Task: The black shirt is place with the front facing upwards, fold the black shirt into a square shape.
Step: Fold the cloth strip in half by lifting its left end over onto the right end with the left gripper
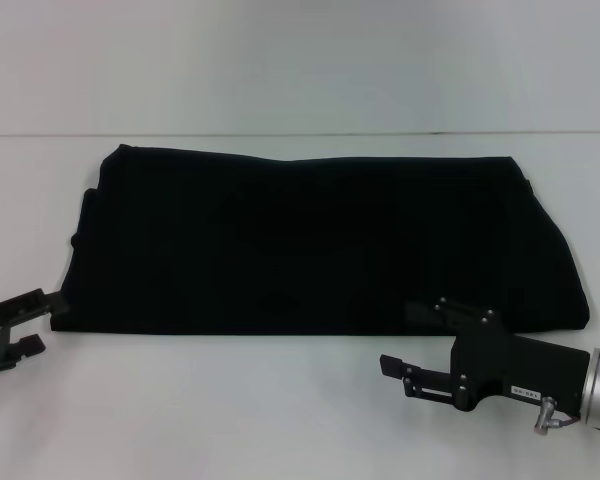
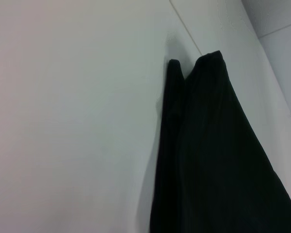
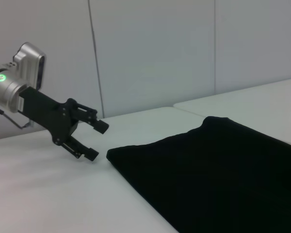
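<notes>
The black shirt (image 1: 320, 245) lies folded into a wide band across the middle of the white counter (image 1: 230, 410), its long edge parallel to the counter's near edge. My left gripper (image 1: 30, 322) sits released, fingers apart, just beside the shirt's near left corner. My right gripper (image 1: 405, 340) hovers released at the near edge, right of the middle, grasping nothing.
</notes>
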### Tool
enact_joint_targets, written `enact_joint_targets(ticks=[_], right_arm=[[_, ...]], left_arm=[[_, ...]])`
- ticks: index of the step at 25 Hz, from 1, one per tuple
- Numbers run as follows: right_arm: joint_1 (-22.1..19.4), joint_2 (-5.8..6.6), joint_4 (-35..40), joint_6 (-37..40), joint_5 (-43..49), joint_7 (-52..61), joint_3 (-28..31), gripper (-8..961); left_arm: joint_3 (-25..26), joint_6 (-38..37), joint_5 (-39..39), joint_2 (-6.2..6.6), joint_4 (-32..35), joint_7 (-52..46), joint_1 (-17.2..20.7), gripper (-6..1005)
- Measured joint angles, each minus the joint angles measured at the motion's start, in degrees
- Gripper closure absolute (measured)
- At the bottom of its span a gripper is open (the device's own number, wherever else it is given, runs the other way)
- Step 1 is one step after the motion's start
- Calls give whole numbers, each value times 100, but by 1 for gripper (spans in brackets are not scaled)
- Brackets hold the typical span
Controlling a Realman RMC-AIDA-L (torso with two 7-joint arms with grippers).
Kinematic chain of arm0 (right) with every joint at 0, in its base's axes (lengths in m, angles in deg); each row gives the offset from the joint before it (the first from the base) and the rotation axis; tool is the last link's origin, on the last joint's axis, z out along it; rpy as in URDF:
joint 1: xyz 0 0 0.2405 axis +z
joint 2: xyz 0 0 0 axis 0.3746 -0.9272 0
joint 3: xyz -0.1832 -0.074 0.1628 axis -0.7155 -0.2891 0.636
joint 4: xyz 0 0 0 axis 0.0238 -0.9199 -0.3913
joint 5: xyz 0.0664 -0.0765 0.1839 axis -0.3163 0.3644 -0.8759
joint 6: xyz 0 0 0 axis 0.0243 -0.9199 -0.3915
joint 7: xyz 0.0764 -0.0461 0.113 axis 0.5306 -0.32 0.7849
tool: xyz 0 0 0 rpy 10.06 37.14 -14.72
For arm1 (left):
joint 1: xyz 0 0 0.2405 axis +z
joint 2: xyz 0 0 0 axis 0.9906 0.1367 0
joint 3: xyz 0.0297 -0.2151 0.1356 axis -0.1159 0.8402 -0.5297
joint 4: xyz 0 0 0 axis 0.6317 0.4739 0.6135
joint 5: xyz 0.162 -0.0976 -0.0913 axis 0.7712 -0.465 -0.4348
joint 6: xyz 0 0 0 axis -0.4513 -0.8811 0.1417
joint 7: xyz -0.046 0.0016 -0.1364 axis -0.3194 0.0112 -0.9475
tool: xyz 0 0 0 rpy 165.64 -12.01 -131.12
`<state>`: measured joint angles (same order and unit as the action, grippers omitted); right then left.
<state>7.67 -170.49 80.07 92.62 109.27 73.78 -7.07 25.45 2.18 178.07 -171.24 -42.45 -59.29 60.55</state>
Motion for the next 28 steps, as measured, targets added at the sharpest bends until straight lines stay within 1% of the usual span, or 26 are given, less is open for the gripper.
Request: enact_joint_targets(ticks=[6, 11, 16, 28], right_arm=[[10, -1, -26, -3, 1, -2, -6, 139], [13, 2, -34, -5, 1, -3, -8, 139], [13, 2, -42, -5, 1, -4, -8, 141], [40, 2, -61, -2, 0, 20, -16, 144]], left_arm=[[-18, 136, 3, 5, -66, -115, -68, 122], [-27, 345, 20, 43, -317, -145, -193, 121], [-29, 510, 226, 57, -364, -293, -308, 121], [-32, 743, 323, -18, -379, -349, -584, 121]])
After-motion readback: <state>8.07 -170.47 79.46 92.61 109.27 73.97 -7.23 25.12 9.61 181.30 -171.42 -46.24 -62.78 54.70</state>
